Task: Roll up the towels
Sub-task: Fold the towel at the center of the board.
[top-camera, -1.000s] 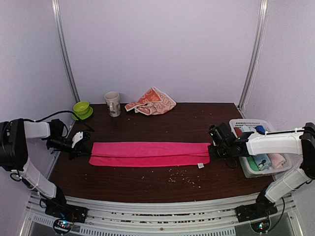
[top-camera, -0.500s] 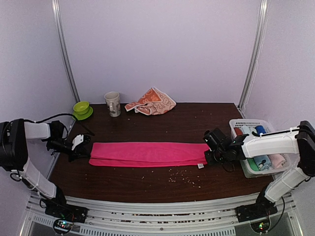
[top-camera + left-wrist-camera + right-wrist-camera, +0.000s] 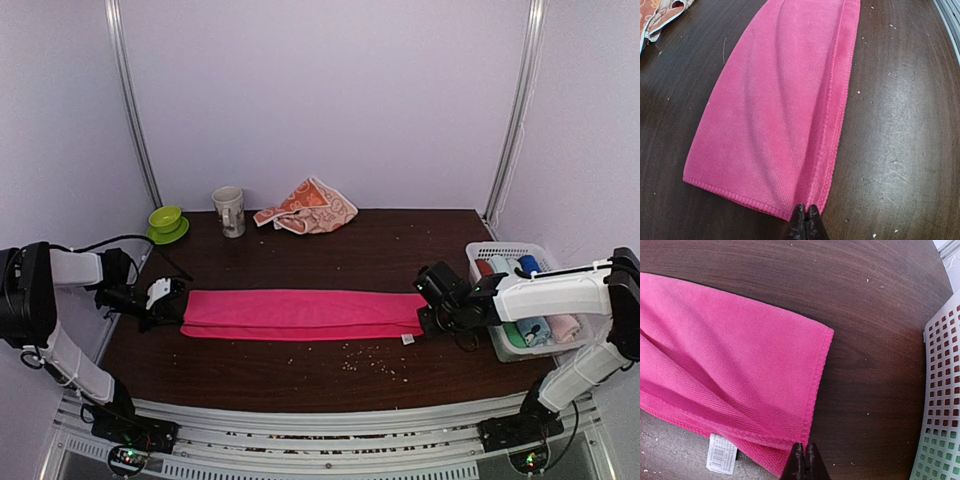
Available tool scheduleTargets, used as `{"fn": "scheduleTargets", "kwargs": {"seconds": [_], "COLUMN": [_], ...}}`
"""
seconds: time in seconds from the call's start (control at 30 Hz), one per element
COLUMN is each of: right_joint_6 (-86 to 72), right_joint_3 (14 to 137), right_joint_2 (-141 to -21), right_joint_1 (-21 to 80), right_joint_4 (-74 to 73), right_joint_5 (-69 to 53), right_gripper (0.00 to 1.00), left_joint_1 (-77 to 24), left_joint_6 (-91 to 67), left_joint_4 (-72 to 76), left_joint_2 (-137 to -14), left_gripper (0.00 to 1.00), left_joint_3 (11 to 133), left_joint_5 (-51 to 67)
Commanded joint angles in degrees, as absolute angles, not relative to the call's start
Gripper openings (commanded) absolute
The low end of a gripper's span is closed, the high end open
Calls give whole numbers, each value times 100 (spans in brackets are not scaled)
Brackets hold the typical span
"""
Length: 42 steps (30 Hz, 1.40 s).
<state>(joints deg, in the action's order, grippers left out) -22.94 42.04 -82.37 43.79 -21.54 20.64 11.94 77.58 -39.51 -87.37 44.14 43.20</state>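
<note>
1. The left gripper (image 3: 172, 298) sits low at the left short end of the pink towel (image 3: 300, 313). Its jaws are clenched together. In the left wrist view the tips (image 3: 804, 220) meet the hem near the towel's front corner, and whether any cloth is caught between them cannot be told.
2. A green bowl (image 3: 167, 222) stands behind the pink towel's left end, well apart from it.
3. A mug (image 3: 230, 210) stands upright behind the pink towel, a little right of that same end.
4. The pink towel lies flat across the middle of the dark table (image 3: 300, 250) as a long narrow strip, folded lengthwise, with its layered edges along the front side.
5. The orange towel (image 3: 308, 206) with white prints lies crumpled behind the middle of the pink towel, well apart from it.
6. Pale crumbs (image 3: 370, 360) are scattered in front of the pink towel's right half.
7. A white label (image 3: 722, 453) pokes out from under the pink towel's front right corner.
8. The right gripper (image 3: 428, 318) rests at the pink towel's right short end, with its jaws clenched. In the right wrist view the tips (image 3: 804, 455) touch the front corner of the hem.
9. A white basket (image 3: 520, 250) holding rolled cloths sits to the right of the pink towel, apart from it.
</note>
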Motion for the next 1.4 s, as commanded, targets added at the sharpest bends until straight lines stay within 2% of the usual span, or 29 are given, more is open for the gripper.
{"fn": "scheduleTargets", "kwargs": {"seconds": [0.0, 0.9, 1.1, 1.17, 1.3, 1.37], "right_joint_6": [-2364, -2540, -2499, -2496, -2526, -2562], "right_joint_3": [4244, 4399, 4489, 4536, 4615, 4668], "right_joint_2": [-8051, -8481, -8636, -8664, -8661, -8631], "right_joint_1": [4516, 4772, 4854, 4882, 4931, 4943], "right_joint_4": [-2320, -2525, -2575, -2626, -2764, -2878], "right_joint_5": [2186, 2476, 2440, 2431, 2442, 2521], "right_gripper": [0, 0, 6, 11, 25, 29], "left_joint_1": [1275, 1328, 1328, 1327, 1332, 1328], "left_joint_6": [7926, 8368, 8472, 8445, 8429, 8483], "left_joint_4": [-4013, -4262, -4252, -4235, -4243, -4319], "left_joint_2": [-8677, -8777, -8829, -8830, -8792, -8752], "left_gripper": [0, 0, 1, 6, 29, 48], "left_joint_3": [4399, 4280, 4208, 4217, 4269, 4303], "left_joint_5": [4315, 4263, 4068, 4037, 4028, 3996]}}
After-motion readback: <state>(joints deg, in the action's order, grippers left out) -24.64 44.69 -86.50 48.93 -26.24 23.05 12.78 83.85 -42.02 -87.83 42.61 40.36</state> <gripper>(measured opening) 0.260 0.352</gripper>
